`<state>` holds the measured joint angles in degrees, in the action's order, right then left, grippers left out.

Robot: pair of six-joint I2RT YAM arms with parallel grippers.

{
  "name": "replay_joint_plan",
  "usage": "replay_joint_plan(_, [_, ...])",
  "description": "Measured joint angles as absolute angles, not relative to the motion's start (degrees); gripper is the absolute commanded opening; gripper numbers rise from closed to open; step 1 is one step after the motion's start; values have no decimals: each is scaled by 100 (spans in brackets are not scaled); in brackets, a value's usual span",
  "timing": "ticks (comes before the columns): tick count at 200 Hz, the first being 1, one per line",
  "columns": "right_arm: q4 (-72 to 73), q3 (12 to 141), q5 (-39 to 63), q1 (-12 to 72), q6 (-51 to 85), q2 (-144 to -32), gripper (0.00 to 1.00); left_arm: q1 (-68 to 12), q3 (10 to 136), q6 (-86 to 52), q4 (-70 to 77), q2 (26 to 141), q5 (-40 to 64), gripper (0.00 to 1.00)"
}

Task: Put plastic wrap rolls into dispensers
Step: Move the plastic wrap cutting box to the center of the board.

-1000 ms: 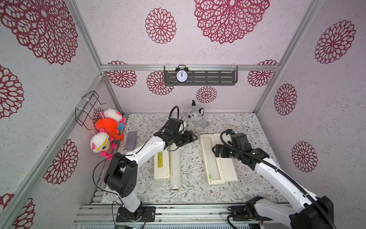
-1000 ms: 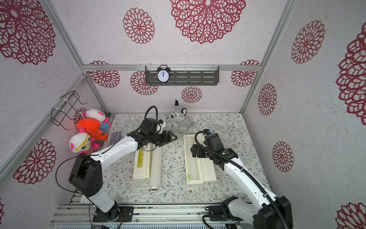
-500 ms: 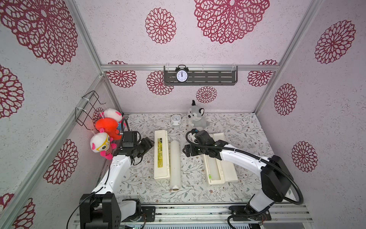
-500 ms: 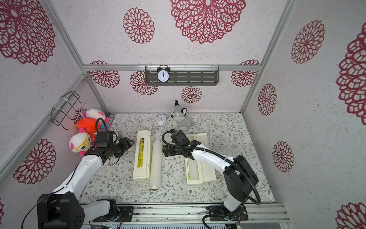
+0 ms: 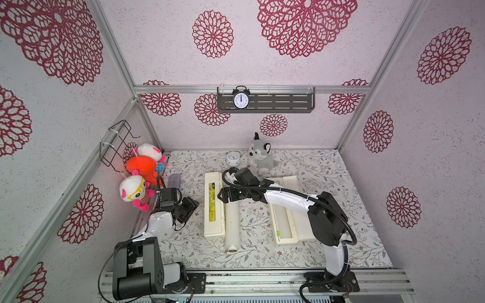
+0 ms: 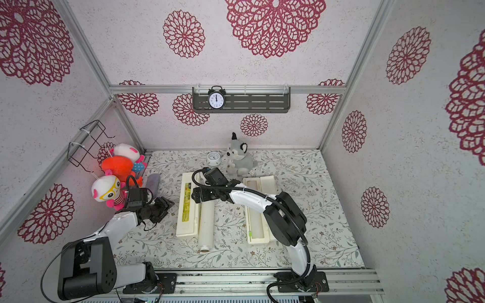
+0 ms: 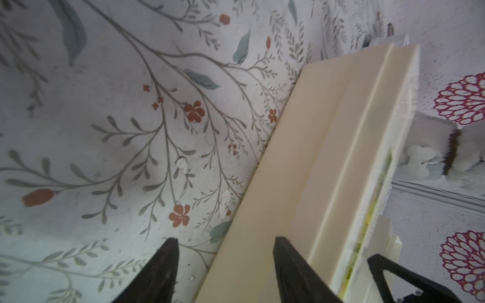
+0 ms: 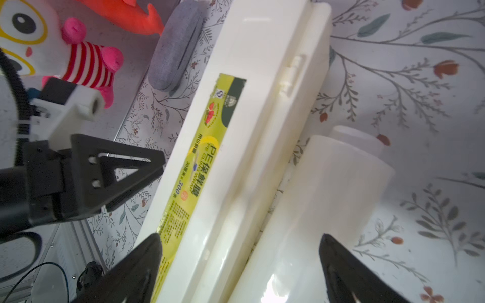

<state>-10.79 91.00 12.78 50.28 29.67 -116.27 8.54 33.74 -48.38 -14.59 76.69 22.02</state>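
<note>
A roll point(image 5: 232, 225) is lying on the worktop point(image 5: 328, 183), touching a closed dispenser point(image 5: 214, 210); an open dispenser point(image 5: 294, 199) is sitting apart. The left gripper point(image 5: 193, 207) is hovering beside the closed dispenser, jaws slightly parted, empty. Farther back, the right gripper point(image 8: 240, 240) is hanging over the roll's far end, jaws released wide.

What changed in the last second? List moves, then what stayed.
The left gripper pulled back from the loose plastic wrap roll toward the left wall, empty. The right gripper crossed from the open dispenser to the roll's far end, jaws open. Roll, closed dispenser and open dispenser stayed put.
</note>
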Motion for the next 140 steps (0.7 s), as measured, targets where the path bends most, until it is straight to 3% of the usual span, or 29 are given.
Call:
replay_joint_plan(43, [-1304,9708,1540,5098,2958,-12223,98,473,3124,-5081,-937,7800,2344,62])
replay_joint_plan(140, [-2167,9738,1240,5170,2644,-12167,99,-652,2547,-5889,-69,7631,2169,62])
